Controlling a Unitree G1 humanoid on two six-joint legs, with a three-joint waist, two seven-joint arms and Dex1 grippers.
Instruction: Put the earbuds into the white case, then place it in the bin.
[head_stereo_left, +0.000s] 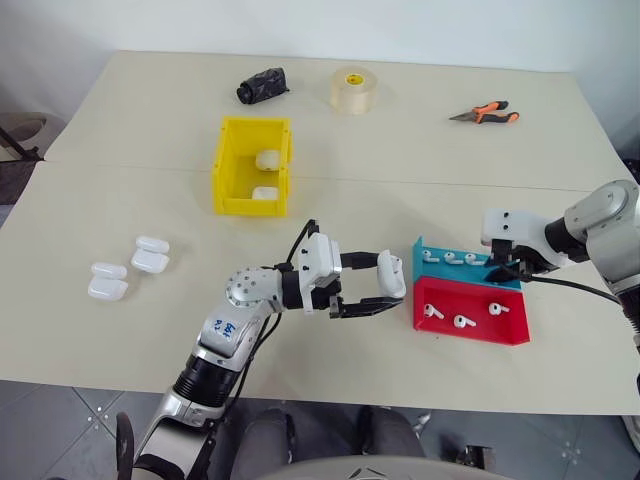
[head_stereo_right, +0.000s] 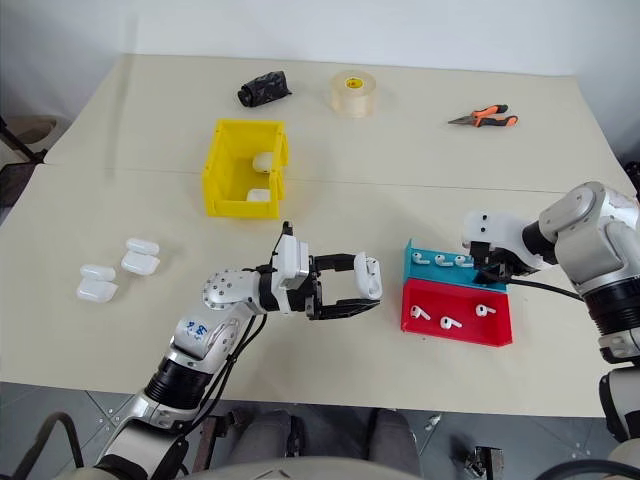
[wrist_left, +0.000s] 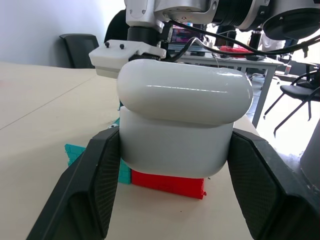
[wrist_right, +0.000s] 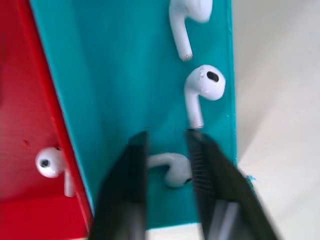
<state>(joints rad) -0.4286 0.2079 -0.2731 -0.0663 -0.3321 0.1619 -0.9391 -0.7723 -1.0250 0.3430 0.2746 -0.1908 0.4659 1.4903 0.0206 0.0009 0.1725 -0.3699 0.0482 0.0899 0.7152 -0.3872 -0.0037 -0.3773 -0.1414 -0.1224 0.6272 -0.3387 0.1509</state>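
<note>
An earbud sits between parted right fingers (wrist_right: 205, 170); left fingers (wrist_left: 95, 185) clasp white case (wrist_left: 182, 122) above beige table (head_stereo_left: 420, 160).

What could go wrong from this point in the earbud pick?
1. The right gripper straddles an earbud's thin stem in the teal tray; the glossy bud may slip out or flick away as the fingers close.
2. Another earbud lies close by and could get knocked.
3. The left gripper holds the case with its lid closed, so insertion may stall.
</note>
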